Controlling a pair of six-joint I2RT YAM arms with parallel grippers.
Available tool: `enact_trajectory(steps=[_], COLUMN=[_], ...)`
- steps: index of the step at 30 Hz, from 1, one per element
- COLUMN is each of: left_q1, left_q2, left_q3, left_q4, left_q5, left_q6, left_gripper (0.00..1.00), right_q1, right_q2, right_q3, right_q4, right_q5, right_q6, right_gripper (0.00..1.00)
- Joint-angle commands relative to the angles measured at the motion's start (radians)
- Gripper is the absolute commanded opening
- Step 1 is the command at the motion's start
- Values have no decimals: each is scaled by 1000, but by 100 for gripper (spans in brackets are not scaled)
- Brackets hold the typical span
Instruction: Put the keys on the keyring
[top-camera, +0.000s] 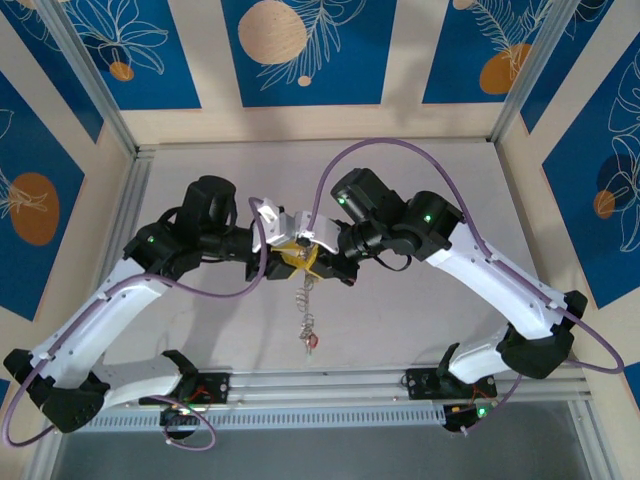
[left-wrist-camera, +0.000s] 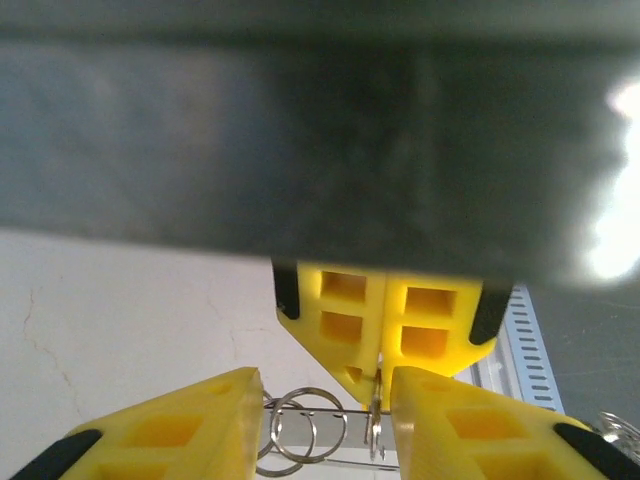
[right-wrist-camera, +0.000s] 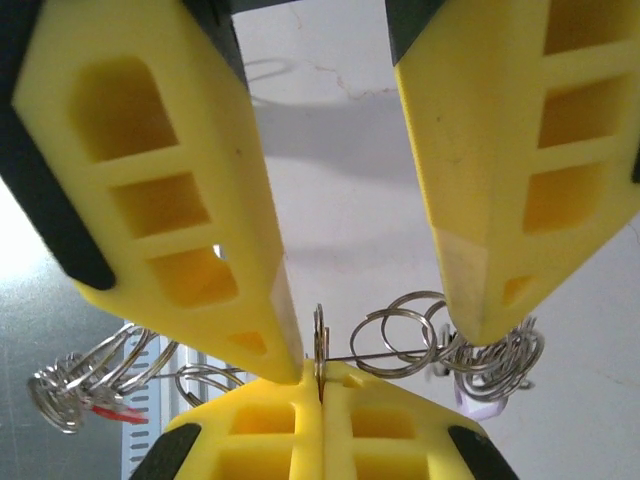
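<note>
Meeting tip to tip: right claw (right-wrist-camera: 320, 392) pinched shut on keyring (right-wrist-camera: 395, 358) wire. Left claw (left-wrist-camera: 328, 380) part open, fingers apart either side of wire and rings (left-wrist-camera: 300, 430). Top view adds keys (top-camera: 308, 318) dangling below both claws, red tag (top-camera: 313, 342) lowest.

Right hand (right-wrist-camera: 322, 392) at the bottom is clamped tight on the keyring (right-wrist-camera: 375, 358), that thin grey wire running off to the right. Left hand (right-wrist-camera: 385, 345) comes in from above with its fingers (right-wrist-camera: 200, 200) spread, straddling the wire. A bunch of small split rings (right-wrist-camera: 405, 325) sit strung between them, with a pale purple tag (right-wrist-camera: 480, 410) just below. Another ring cluster (right-wrist-camera: 70, 385) with a red tag (right-wrist-camera: 110, 410) hangs over by the worktop (right-wrist-camera: 340, 180) edge rail.
</note>
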Motion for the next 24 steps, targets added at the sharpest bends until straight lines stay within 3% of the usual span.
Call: enact_trajectory(steps=[1, 4, 24], left_q1=[-17, -27, -35], left_q2=[17, 32, 27], left_q3=[31, 41, 16], left_q4=[-47, -73, -106], left_q5=[-21, -22, 8], left_q6=[28, 40, 38], left_gripper=[33, 29, 32], right_q1=[15, 17, 3], right_q2=[-3, 0, 1], right_q3=[54, 59, 59], right_q4=[8, 8, 38], right_q5=[-2, 19, 31], right_q6=[-21, -27, -37], right_gripper=[0, 0, 0])
